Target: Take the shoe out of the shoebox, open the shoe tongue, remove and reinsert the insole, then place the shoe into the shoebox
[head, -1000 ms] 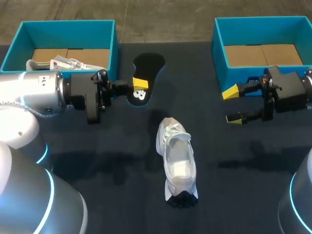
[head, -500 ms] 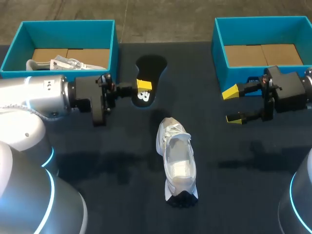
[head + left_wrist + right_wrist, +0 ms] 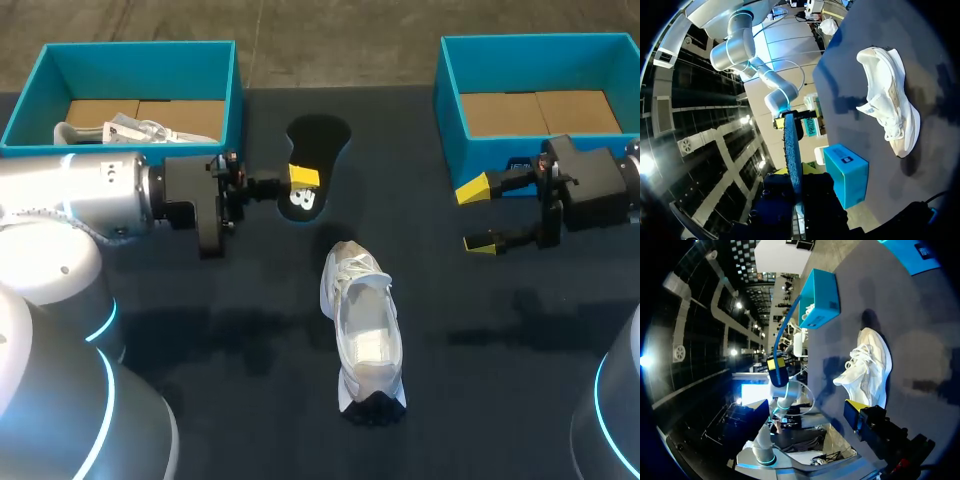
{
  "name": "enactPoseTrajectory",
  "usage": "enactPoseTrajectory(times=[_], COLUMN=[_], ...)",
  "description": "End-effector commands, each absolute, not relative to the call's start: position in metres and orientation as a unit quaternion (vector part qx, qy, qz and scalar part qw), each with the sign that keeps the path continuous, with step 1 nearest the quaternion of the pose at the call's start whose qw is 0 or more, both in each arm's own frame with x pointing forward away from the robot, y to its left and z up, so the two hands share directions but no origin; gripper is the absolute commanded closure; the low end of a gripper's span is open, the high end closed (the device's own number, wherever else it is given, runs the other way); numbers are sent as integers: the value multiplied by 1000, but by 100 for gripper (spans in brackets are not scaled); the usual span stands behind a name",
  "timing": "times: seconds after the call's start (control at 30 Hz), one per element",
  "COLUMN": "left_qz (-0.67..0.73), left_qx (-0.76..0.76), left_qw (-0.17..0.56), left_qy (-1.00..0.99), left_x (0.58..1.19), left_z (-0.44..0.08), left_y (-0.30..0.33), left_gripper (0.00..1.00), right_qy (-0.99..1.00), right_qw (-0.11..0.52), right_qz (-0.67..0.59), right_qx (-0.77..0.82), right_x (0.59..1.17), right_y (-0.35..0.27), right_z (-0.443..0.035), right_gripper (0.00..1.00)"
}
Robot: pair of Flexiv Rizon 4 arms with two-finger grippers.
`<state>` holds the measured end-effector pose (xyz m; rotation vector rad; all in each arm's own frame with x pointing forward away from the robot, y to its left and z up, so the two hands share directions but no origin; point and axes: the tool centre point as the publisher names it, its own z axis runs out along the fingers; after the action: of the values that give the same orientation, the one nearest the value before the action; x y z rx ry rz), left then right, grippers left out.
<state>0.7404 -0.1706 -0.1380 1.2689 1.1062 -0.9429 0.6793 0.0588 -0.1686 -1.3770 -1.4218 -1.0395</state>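
Yellow tips of the left gripper (image 3: 302,186) are pinched on the near end of the black insole (image 3: 320,140), its blue edge showing, over the dark table (image 3: 200,330). Nearer the robot, the white shoe (image 3: 362,325) sits on its sole, opening up and laces at the far end, apart from the insole. Behind the left arm, the left shoebox (image 3: 238,90) holds another white shoe (image 3: 120,130). The right gripper (image 3: 478,215) hangs spread wide before the right shoebox (image 3: 445,90).
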Motion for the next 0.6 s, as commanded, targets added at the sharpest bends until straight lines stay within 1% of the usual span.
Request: enactPoseTrajectory(times=[0.03, 0.33, 0.6], left_qz=[-400, -393, -389], left_qx=[541, 547, 548], left_qw=[578, 589, 591], left_qy=[462, 447, 446], left_x=[739, 737, 738], left_z=[-144, -151, -154], left_y=[-178, -188, -191], left_gripper=[100, 100, 100], right_qy=[-572, -572, -571], right_qw=[437, 437, 433], right_qz=[-418, -418, -432], right_qx=[-555, -555, -548], right_x=[679, 679, 698], right_y=[60, 60, 82], right_z=[-169, -169, -161], right_gripper=[0, 0, 0])
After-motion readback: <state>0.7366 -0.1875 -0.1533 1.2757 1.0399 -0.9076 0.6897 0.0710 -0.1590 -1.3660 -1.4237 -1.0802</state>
